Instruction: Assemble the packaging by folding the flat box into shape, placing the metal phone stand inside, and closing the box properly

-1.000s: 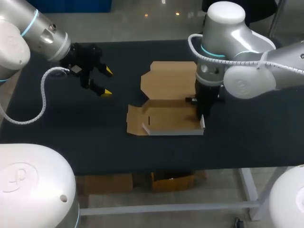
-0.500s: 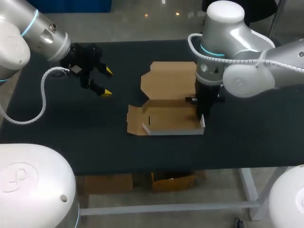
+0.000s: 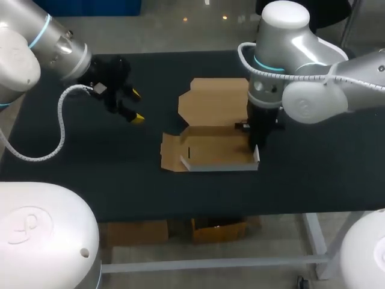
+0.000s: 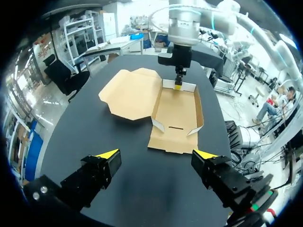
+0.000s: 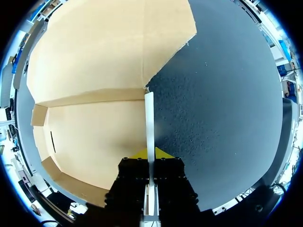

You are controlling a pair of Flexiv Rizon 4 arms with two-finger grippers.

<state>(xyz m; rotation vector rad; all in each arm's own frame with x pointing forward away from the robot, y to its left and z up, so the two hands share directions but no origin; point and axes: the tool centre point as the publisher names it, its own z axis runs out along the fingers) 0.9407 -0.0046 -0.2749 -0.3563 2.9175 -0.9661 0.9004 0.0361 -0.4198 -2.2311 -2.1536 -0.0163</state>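
The brown cardboard box (image 3: 210,129) lies partly folded at the table's middle, its lid (image 3: 213,99) flat behind a shallow tray with raised walls. My right gripper (image 3: 256,146) points straight down and is shut on the tray's right side wall (image 5: 149,118), which stands as a thin white strip between its yellow tips (image 5: 150,153). My left gripper (image 3: 136,106) hovers open to the left of the box, nothing between its fingers. From the left wrist view, the box (image 4: 175,113) lies ahead of the open left gripper (image 4: 158,153), with the right gripper (image 4: 178,85) at its far wall. No phone stand is in view.
The dark table (image 3: 90,162) stretches bare to the left and in front of the box. A left end flap (image 3: 171,153) of the box lies flat on the table. The right arm's elbow (image 3: 313,102) hangs over the table's right side.
My left arm has shifted slightly and its gripper has turned a little, still open. The right gripper and the box have not moved.
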